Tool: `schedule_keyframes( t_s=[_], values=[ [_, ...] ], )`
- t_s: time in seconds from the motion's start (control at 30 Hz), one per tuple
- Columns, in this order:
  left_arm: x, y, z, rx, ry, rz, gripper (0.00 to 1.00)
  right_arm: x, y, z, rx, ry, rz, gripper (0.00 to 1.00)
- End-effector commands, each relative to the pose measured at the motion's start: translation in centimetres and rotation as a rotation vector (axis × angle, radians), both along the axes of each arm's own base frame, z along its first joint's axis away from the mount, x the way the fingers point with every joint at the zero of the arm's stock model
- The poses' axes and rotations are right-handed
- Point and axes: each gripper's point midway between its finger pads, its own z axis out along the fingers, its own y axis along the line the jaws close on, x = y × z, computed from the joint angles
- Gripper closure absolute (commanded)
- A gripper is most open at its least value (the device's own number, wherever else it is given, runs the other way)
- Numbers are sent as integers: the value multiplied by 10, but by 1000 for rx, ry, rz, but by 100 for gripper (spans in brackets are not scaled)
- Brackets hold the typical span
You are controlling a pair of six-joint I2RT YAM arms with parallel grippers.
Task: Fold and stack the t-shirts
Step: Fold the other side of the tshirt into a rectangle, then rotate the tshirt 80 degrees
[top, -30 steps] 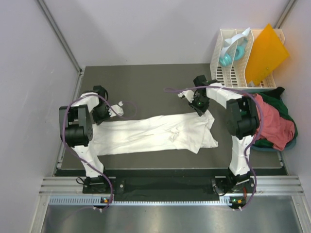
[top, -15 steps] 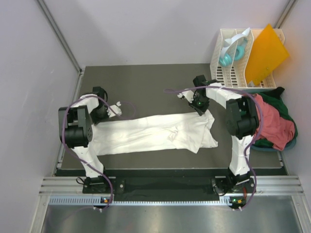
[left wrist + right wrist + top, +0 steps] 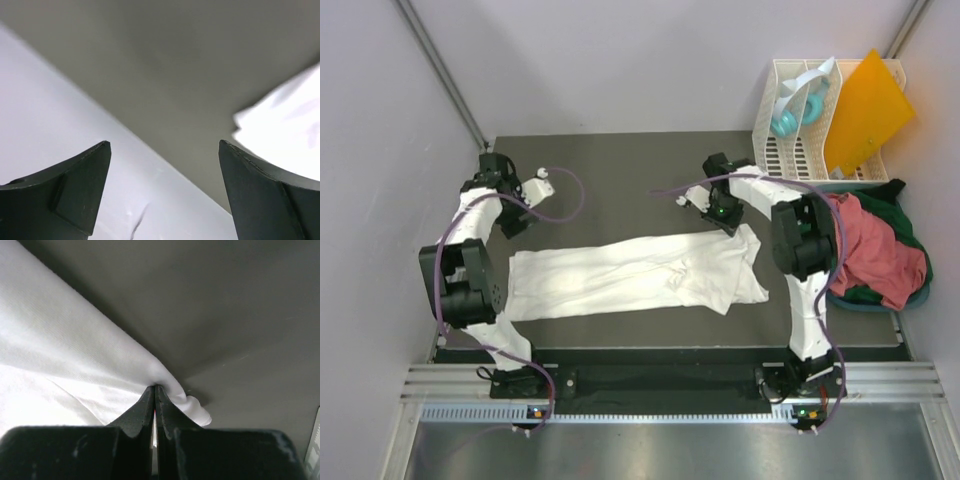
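Note:
The white t-shirt [image 3: 630, 275] lies as a long folded strip across the dark table [image 3: 620, 170]. My right gripper [image 3: 728, 218] is shut on the shirt's far right corner, and the right wrist view shows cloth [image 3: 75, 355] pinched between the closed tips of that gripper [image 3: 155, 388]. My left gripper [image 3: 523, 207] hovers behind the shirt's left end, apart from it. In its wrist view the left gripper [image 3: 165, 150] is open and empty, with a corner of the white shirt [image 3: 285, 125] off to the right. A salmon-red t-shirt [image 3: 875, 250] lies heaped on a dark green one [image 3: 912, 240] at the right edge.
A white slatted rack [image 3: 790, 150] stands at the back right, holding an orange sheet [image 3: 865, 110] and a teal object [image 3: 788, 118]. Light walls close in the table at the left and back. Purple cables loop over both arms.
My left gripper opened, let go of the white shirt's left end, and drew back toward the far left corner. The right gripper kept its hold and shifted slightly back.

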Motion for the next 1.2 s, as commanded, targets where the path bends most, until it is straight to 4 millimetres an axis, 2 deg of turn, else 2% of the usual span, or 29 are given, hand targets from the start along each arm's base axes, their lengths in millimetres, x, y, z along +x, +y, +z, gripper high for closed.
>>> schedule_keyframes(
  t_s=[0.0, 0.2, 0.33, 0.37, 0.4, 0.47, 0.53, 0.57, 0.6, 0.67, 0.8, 0.83, 0.9, 0.93, 0.97, 1.07, 1.1, 1.13, 1.17],
  values=[
    [24, 8, 51, 26, -201, 34, 7, 49, 30, -21, 49, -121, 37, 100],
    [13, 12, 45, 54, -217, 52, 7, 60, 34, -28, 38, -152, 32, 100],
    [21, 23, 54, 98, -295, 107, 6, 75, 40, -32, 32, -190, 31, 100],
    [21, 25, 55, 103, -302, 119, 6, 87, 43, -25, 33, -227, 24, 100],
    [20, 24, 55, 99, -302, 122, 6, 91, 44, -29, 28, -228, 19, 100],
    [20, 24, 59, 95, -327, 131, 6, 109, 50, -18, 41, -287, 5, 100],
    [18, 20, 63, 75, -344, 122, 6, 122, 53, -17, 37, -325, 0, 100],
    [17, 19, 61, 71, -343, 120, 6, 137, 56, -8, 35, -386, -11, 100],
    [15, 17, 60, 63, -344, 120, 6, 143, 57, -11, 30, -400, -12, 100],
    [12, 13, 60, 44, -339, 106, 6, 162, 63, 0, 36, -471, -13, 100],
    [8, 9, 62, 34, -350, 92, 5, 193, 68, 1, 24, -581, 17, 100],
    [6, 8, 62, 33, -352, 89, 5, 207, 71, 10, 31, -643, 17, 100],
    [4, 6, 62, 28, -348, 80, 5, 221, 75, 9, 21, -698, 44, 100],
    [3, 6, 64, 27, -352, 80, 5, 234, 79, 21, 28, -762, 45, 100],
    [2, 5, 64, 24, -351, 76, 5, 239, 82, 18, 22, -782, 58, 99],
    [-1, 3, 66, 22, -354, 71, 5, 262, 81, 34, 2, -912, 54, 92],
    [-2, 3, 69, 23, -362, 71, 5, 265, 83, 40, 3, -936, 53, 88],
    [-2, 2, 68, 18, -366, 71, 5, 269, 85, 49, 22, -974, 33, 78],
    [-3, 2, 69, 12, -368, 71, 5, 270, 87, 66, 49, -997, 20, 75]
  ],
)
